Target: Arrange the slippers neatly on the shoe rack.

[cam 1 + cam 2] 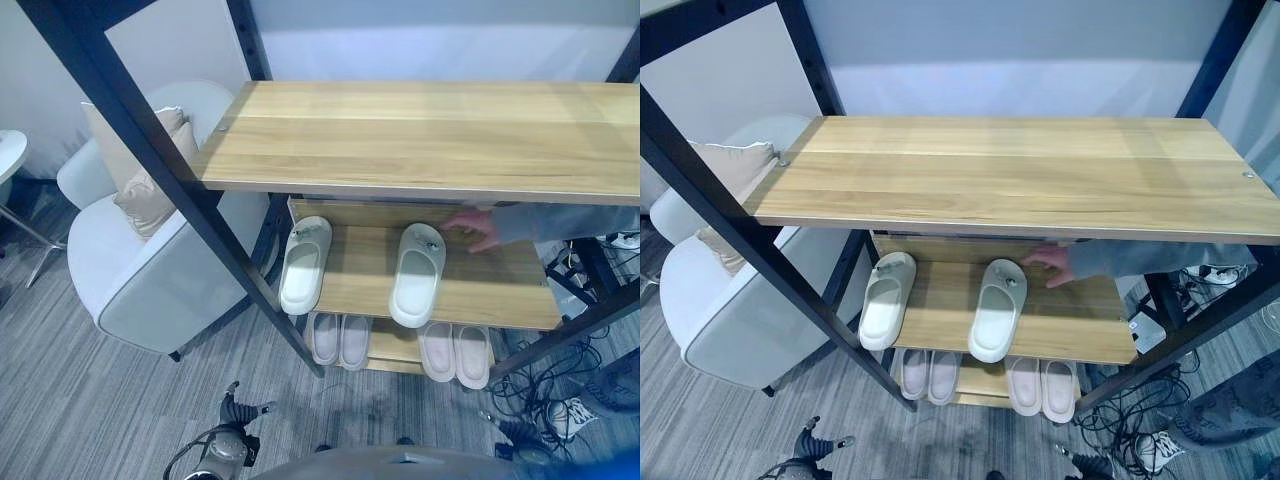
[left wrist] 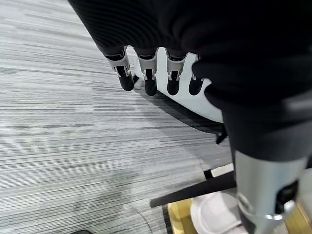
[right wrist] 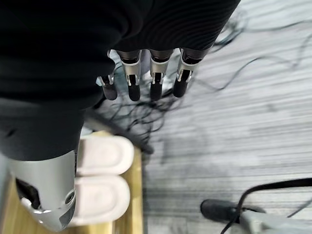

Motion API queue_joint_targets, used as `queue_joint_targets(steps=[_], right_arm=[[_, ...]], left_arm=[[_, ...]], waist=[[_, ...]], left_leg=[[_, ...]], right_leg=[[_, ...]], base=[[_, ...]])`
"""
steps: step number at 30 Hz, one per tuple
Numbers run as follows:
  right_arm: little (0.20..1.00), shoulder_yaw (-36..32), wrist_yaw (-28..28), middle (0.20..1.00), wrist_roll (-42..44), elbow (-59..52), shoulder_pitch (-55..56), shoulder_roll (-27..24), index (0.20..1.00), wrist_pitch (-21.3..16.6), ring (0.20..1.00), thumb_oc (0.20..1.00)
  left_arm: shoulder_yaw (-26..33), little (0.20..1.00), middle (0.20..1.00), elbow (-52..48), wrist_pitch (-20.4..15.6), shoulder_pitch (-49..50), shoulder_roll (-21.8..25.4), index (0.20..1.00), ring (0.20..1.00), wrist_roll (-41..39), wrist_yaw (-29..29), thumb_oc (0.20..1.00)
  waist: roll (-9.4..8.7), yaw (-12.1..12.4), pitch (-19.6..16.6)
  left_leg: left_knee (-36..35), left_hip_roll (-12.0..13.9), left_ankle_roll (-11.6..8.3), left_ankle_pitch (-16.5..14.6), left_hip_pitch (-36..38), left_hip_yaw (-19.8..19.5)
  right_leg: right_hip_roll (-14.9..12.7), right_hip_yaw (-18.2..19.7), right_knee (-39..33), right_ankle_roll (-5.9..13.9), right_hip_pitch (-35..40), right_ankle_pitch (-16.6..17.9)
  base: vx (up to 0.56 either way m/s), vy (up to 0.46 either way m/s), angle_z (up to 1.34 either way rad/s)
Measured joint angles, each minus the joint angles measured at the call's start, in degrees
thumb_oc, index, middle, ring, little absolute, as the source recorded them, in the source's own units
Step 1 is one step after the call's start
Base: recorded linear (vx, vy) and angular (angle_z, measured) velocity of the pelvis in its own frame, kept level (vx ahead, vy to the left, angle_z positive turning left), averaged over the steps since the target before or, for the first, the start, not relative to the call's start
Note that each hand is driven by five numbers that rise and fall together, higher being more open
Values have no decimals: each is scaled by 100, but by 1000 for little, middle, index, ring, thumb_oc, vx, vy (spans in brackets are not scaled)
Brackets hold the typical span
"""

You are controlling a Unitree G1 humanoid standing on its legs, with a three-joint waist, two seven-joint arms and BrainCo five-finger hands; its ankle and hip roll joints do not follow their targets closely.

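Slippers: two white ones, left slipper (image 1: 303,264) and right slipper (image 1: 417,273), lie well apart on the middle shelf (image 1: 480,290) of the shoe rack (image 1: 430,135), heels hanging over the front edge; two pairs (image 1: 338,340) (image 1: 455,354) sit on the bottom shelf. A person's hand (image 1: 472,228) touches the middle shelf just beside the right slipper. Left hand (image 2: 146,73) and right hand (image 3: 144,78) hang low over the carpet floor (image 2: 58,136), fingers straight, holding nothing; white armchair (image 1: 140,270) stands left of the rack.

I see a person's hand (image 1: 472,228) blocking the middle shelf's (image 1: 500,285) right rear. Its centre between the 2 slippers (image 1: 304,264) (image 1: 417,272) lies free.
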Motion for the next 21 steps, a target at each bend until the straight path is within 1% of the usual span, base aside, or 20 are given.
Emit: queue_joint_targets(steps=[1, 2, 3, 4, 5, 7, 8, 9, 10, 11, 17, 18, 19, 20, 21], right_arm=[[1000, -3, 2, 1000, -53, -51, -8, -66, 1000, -7, 1000, 1000], [1000, -29, 25, 1000, -103, -37, 26, -146, 1000, 5, 1000, 1000], [1000, -74, 43, 1000, -108, -36, 79, -226, 1000, 4, 1000, 1000], [1000, -56, 56, 1000, -117, -41, 113, -258, 1000, 3, 1000, 1000], [1000, -57, 60, 1000, -121, -46, 142, -212, 1000, 2, 1000, 1000], [1000, -47, 164, 1000, -121, -262, 314, 20, 1000, 0, 1000, 1000], [1000, -9, 192, 1000, -121, -259, 316, 190, 1000, -2, 1000, 1000], [1000, 4, 207, 1000, -119, -255, 327, 273, 1000, 0, 1000, 1000], [1000, 146, 256, 1000, -118, -295, 311, 344, 1000, -1, 1000, 1000], [1000, 225, 301, 1000, -119, -328, 310, 360, 1000, -4, 1000, 1000], [1000, 547, 464, 1000, -119, -658, 298, 306, 1000, -5, 1000, 1000], [1000, 634, 522, 1000, -109, -674, 289, 298, 1000, -5, 1000, 1000], [1000, 891, 618, 1000, -71, -787, 290, 351, 1000, 2, 1000, 1000], [1000, 1195, 735, 1000, -32, -1216, 309, 310, 1000, 45, 1000, 1000], [1000, 1460, 909, 1000, 52, -2209, 803, 252, 1000, -109, 1000, 1000]], left_arm=[[14, 1000, 1000, 1, 14, 26, -41, 1000, 1000, -1, -9, 1000], [17, 1000, 1000, -1, 16, 40, -158, 1000, 1000, 3, -36, 1000], [14, 1000, 1000, -13, 9, 83, -241, 1000, 1000, 6, -68, 1000], [10, 1000, 1000, -69, -2, 126, -297, 1000, 1000, 7, -70, 1000], [-1, 1000, 1000, -65, 4, 116, -322, 1000, 1000, 13, -81, 1000], [5, 1000, 1000, -62, 11, 125, -322, 1000, 1000, 21, -125, 1000], [10, 1000, 1000, -31, 26, 194, -270, 1000, 1000, 20, -149, 1000], [10, 1000, 1000, -3, 31, 175, -226, 1000, 1000, 20, -221, 1000], [-7, 1000, 1000, 26, 75, 183, -190, 1000, 1000, 28, -238, 1000], [-6, 1000, 1000, 25, 98, 202, -183, 1000, 1000, 29, -242, 1000], [-153, 1000, 1000, -27, 104, 195, -202, 1000, 1000, 127, -245, 1000], [-193, 1000, 1000, -111, 103, 197, -202, 1000, 1000, 141, -247, 1000], [-310, 1000, 1000, -216, 106, 193, -182, 1000, 1000, 155, -253, 1000], [-280, 1000, 1000, -1389, 367, 567, -14, 1000, 1000, 334, -268, 1000], [-621, 1000, 1000, -5180, 282, 1576, 990, 1000, 1000, 760, -203, 1000]], waist=[[141, -25, -28], [317, -129, -72], [431, -181, -108], [549, -227, -152], [588, -275, -191], [436, -296, -162], [323, -306, -181], [270, -345, -184], [259, -341, -188], [280, -300, -218], [456, -277, -288], [487, -266, -307], [517, -236, -313], [550, -217, -257], [425, -178, -104]], left_leg=[[-312, 160, -14, 13, 110, -43], [-873, 374, -4, 59, 379, -4], [-1192, 418, -24, 166, 597, 17], [-1246, 466, -33, 193, 686, 63], [-1361, 519, -16, 95, 709, 145], [-1370, 357, 64, 121, 769, 262], [-1368, 257, 130, 126, 768, 325], [-1369, 199, 163, 133, 771, 334], [-1371, 161, 211, 110, 858, 417], [-1371, 161, 231, 97, 879, 470], [-1372, 197, 242, 108, 859, 477], [-1372, 196, 242, 109, 857, 478], [-1371, 190, 242, 110, 856, 474], [-1363, 191, 248, 121, 887, 453], [-1344, 189, 174, 170, 837, 439]], right_leg=[[59, -18, -68, 4, 65, 48], [127, -142, -68, 61, 217, 12], [154, -174, -69, 112, 332, -22], [201, -169, -85, 207, 345, -84], [209, -157, -89, 256, 336, -65], [65, -49, -97, 356, 349, 36], [-40, 15, -92, 422, 306, 72], [-96, 14, -99, 446, 312, 83], [-140, 93, -102, 473, 339, 98], [-155, 161, -101, 476, 339, 98], [-119, 162, -102, 462, 299, 104], [-120, 162, -102, 461, 298, 105], [-126, 160, -102, 460, 299, 108], [-135, 76, -117, 449, 342, 151], [-126, 63, -83, 450, 352, 156]], base=[[120, 73, 0], [88, 68, 28], [75, 81, 31], [88, 109, 10], [49, 93, -5], [11, 49, -22], [47, 52, -21], [52, 43, -24], [15, 23, -22], [-33, 16, -24], [-25, 17, -4], [-99, 51, 1], [-90, 38, -1], [-150, 30, 10], [-123, 15, 42]])
